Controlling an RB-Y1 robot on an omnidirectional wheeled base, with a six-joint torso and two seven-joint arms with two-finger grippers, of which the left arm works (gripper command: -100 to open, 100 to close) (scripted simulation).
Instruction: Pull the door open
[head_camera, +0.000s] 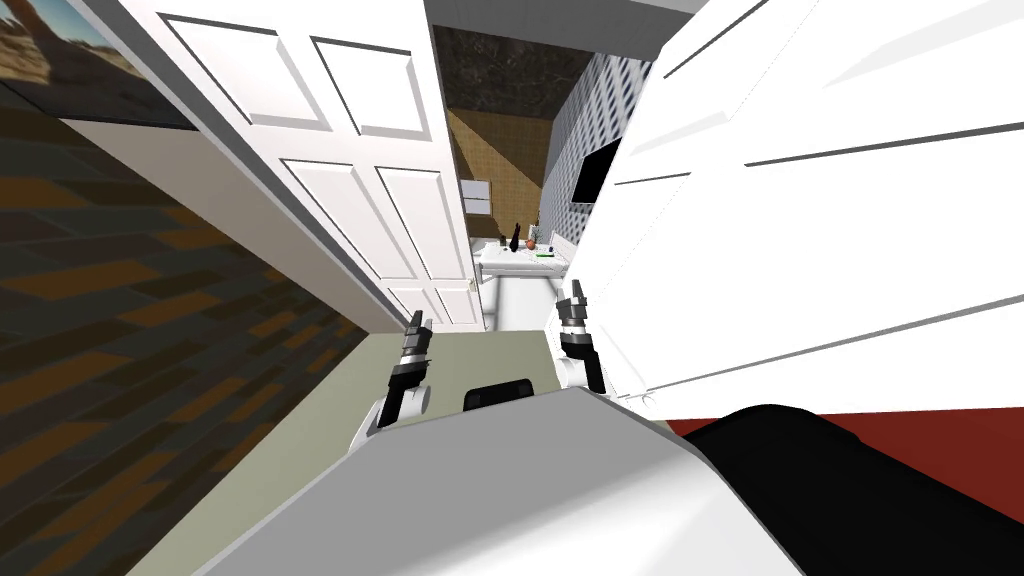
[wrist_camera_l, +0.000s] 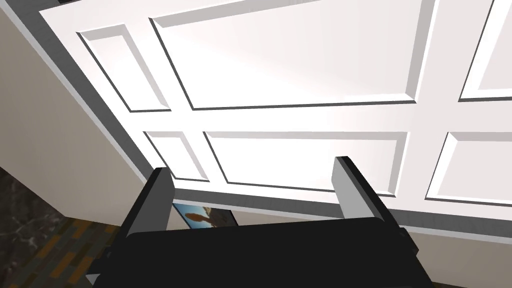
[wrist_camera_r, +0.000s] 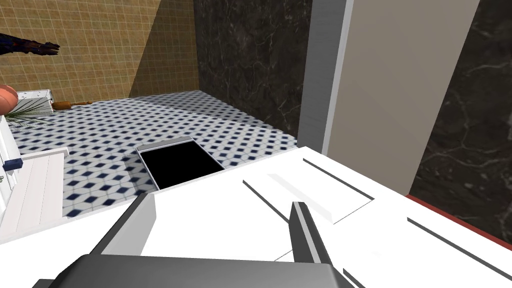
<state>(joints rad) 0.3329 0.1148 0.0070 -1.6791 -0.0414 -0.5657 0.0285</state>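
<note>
I'm working mid-pull: the white panelled door (head_camera: 820, 200) is standing ajar, its edge just beside my right gripper (wrist_camera_r: 222, 202), fingers spread and empty. My left gripper (wrist_camera_l: 254, 167) is likewise spread. Next move, I judge: catching that edge and drawing back.

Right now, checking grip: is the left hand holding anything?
No, the left hand stands open, with nothing between its fingers.

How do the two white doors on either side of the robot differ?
The left door has deep bevelled panels; the right door only thin dark lines. The left door sits in a grey frame; the right door's edge borders an opening onto a tiled room. Both are white, with the open left gripper and open right gripper near them.
</note>
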